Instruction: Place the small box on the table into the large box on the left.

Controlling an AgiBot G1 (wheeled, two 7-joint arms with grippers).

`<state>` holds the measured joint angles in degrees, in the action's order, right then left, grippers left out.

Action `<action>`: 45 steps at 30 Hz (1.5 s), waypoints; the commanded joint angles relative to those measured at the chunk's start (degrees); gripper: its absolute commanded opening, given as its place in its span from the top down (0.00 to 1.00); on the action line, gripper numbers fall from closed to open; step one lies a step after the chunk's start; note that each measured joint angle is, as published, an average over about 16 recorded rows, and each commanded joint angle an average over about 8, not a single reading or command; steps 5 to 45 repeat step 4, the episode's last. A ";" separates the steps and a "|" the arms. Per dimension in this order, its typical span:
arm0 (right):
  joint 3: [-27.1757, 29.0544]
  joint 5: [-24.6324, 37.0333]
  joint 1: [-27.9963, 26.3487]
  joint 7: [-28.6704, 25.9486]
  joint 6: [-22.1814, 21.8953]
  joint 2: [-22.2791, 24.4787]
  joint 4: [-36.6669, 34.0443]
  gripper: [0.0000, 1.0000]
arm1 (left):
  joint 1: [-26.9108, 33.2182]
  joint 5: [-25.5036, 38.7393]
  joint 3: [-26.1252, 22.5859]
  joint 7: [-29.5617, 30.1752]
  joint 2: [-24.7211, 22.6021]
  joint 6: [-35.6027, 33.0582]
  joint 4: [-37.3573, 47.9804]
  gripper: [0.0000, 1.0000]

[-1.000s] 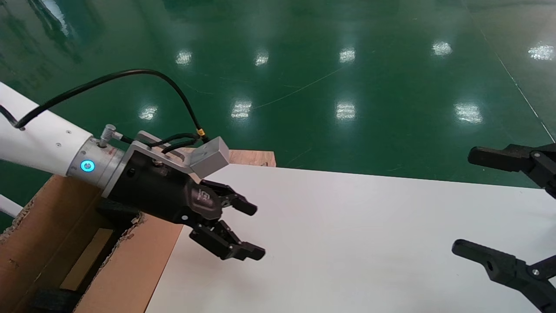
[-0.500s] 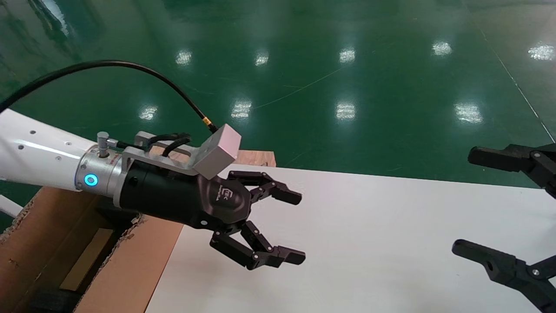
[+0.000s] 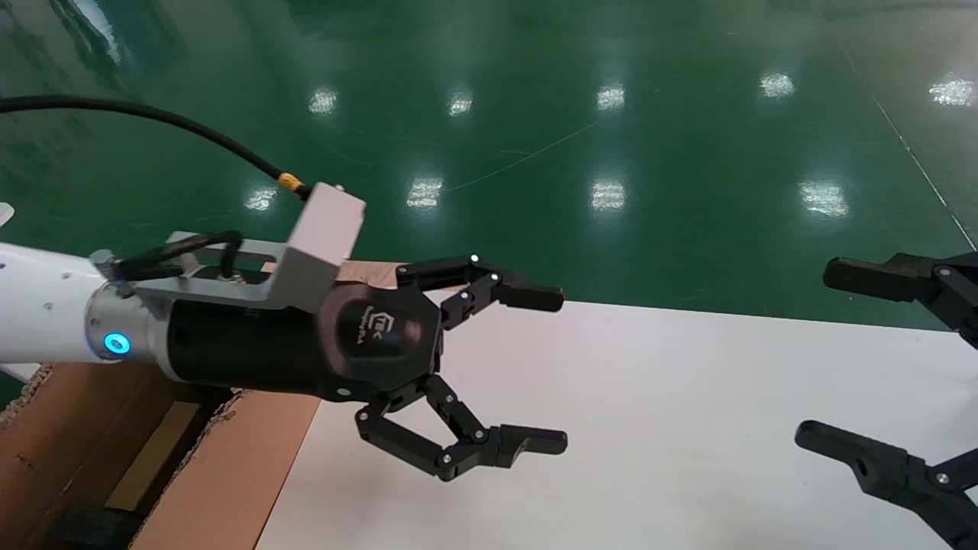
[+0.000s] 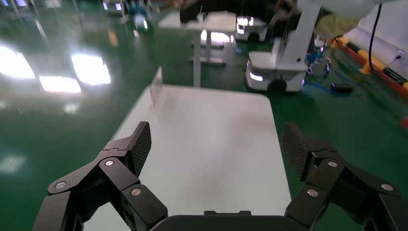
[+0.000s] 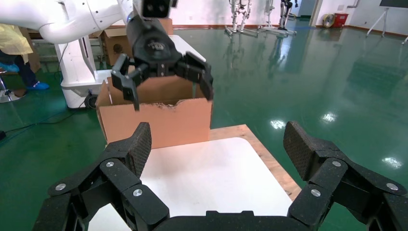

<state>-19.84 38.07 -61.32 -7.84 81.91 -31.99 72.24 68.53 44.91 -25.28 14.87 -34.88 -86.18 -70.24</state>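
The large box [image 3: 229, 473] stands at the table's left end, brown with ragged flap edges and a dark inside; it also shows in the right wrist view [image 5: 159, 120]. A pale cardboard piece [image 3: 145, 462] lies inside it; I cannot tell whether it is the small box. No small box stands on the white table [image 3: 672, 397]. My left gripper [image 3: 559, 367] hovers open and empty above the table's left part, just right of the large box; it also appears in the right wrist view [image 5: 171, 96]. My right gripper [image 3: 816, 353] hangs open and empty at the table's right side.
A bare plywood board [image 5: 269, 163] juts out past the table's far edge beside the large box. Glossy green floor [image 3: 611, 153] surrounds the table. The left wrist view looks down the table [image 4: 211, 144], with another robot base [image 4: 284, 62] beyond its end.
My left gripper has swung up and to the right, away from the large box's edge and out over the table, and its fingers have stayed wide open. The right gripper has not moved.
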 commanded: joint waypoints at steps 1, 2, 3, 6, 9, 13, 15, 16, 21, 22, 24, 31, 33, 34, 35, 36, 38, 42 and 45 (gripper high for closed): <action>0.00 0.00 0.00 0.00 0.00 0.00 0.00 0.00 | -3.62 -1.59 4.81 -2.14 -0.07 0.25 -1.73 0.00; 0.00 0.00 0.00 0.00 0.00 0.00 0.00 0.00 | -4.15 -1.82 5.52 -2.46 -0.09 0.29 -1.99 0.00; 0.00 0.00 0.00 0.00 0.00 0.00 0.00 0.00 | -4.65 -2.04 6.18 -2.75 -0.10 0.33 -2.23 0.00; 0.00 0.00 0.00 0.00 0.00 0.00 0.00 0.00 | -5.15 -2.26 6.85 -3.05 -0.11 0.36 -2.47 0.00; 0.00 0.00 0.00 0.00 0.00 0.00 0.00 0.00 | -5.15 -2.26 6.85 -3.05 -0.11 0.36 -2.47 0.00; 0.00 0.00 0.00 0.00 0.00 0.00 0.00 0.00 | -5.15 -2.26 6.85 -3.05 -0.11 0.36 -2.47 0.00; 0.00 0.00 0.00 0.00 0.00 0.00 0.00 0.00 | -5.15 -2.26 6.85 -3.05 -0.11 0.36 -2.47 0.00; 0.00 0.00 0.00 0.00 0.00 0.00 0.00 0.00 | -5.15 -2.26 6.85 -3.05 -0.11 0.36 -2.47 0.00; 0.00 0.00 0.00 0.00 0.00 0.00 0.00 0.00 | -5.15 -2.26 6.85 -3.05 -0.11 0.36 -2.47 0.00; 0.00 0.00 0.00 0.00 0.00 0.00 0.00 0.00 | -5.15 -2.26 6.85 -3.05 -0.11 0.36 -2.47 0.00; 0.00 0.00 0.00 0.00 0.00 0.00 0.00 0.00 | -5.15 -2.26 6.85 -3.05 -0.11 0.36 -2.47 0.00; 0.00 0.00 0.00 0.00 0.00 0.00 0.00 0.00 | -5.15 -2.26 6.85 -3.05 -0.11 0.36 -2.47 0.00; 0.00 0.00 0.00 0.00 0.00 0.00 0.00 0.00 | -5.15 -2.26 6.85 -3.05 -0.11 0.36 -2.47 0.00; 0.00 0.00 0.00 0.00 0.00 0.00 0.00 0.00 | -5.15 -2.26 6.85 -3.05 -0.11 0.36 -2.47 0.00; 0.00 0.00 0.00 0.00 0.00 0.00 0.00 0.00 | -5.15 -2.26 6.85 -3.05 -0.11 0.36 -2.47 0.00; 0.00 0.00 0.00 0.00 0.00 0.00 0.00 0.00 | -5.15 -2.26 6.85 -3.05 -0.11 0.36 -2.47 0.00; 0.00 0.00 0.00 0.00 0.00 0.00 0.00 0.00 | -5.15 -2.26 6.85 -3.05 -0.11 0.36 -2.47 0.00; 0.00 0.00 0.00 0.00 0.00 0.00 0.00 0.00 | -5.15 -2.26 6.85 -3.05 -0.11 0.36 -2.47 0.00; 0.00 0.00 0.00 0.00 0.00 0.00 0.00 0.00 | -5.15 -2.26 6.85 -3.05 -0.11 0.36 -2.47 0.00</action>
